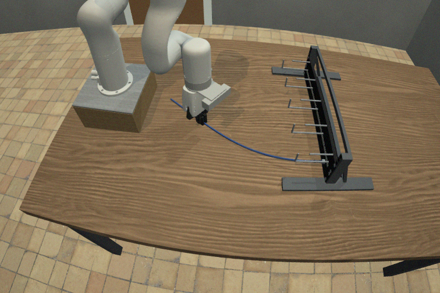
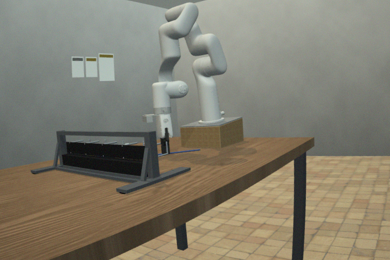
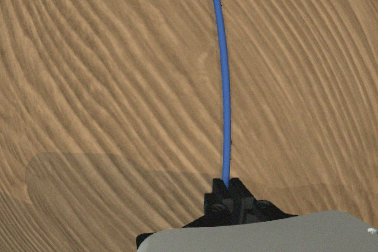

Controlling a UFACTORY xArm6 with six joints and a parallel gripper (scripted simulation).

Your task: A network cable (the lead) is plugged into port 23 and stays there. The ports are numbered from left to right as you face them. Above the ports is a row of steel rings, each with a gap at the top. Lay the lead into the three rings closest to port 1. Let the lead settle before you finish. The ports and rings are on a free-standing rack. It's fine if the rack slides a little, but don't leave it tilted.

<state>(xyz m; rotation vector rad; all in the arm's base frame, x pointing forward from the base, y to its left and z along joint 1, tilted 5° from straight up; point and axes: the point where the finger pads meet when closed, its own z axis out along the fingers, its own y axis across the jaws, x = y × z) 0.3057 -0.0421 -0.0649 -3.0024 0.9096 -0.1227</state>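
A thin blue lead [image 1: 245,147] [image 2: 185,150] [image 3: 222,54] lies in a curve on the wooden table [image 1: 177,193], running from near the arm's base block to the near end of the rack [image 1: 332,118] [image 2: 103,156], where it is plugged in. My gripper [image 1: 200,120] [image 2: 164,151] [image 3: 223,195] is down at the table and shut on the lead near its free end; a short tail [image 1: 176,103] sticks out behind the fingers. Several steel rings [image 1: 302,107] jut from the rack toward the arm, all without the lead in them.
The arm's base stands on a wooden block [image 1: 113,104] [image 2: 211,133] at the table's left. The rack stands upright on two flat feet [image 1: 327,183] [image 1: 305,72].
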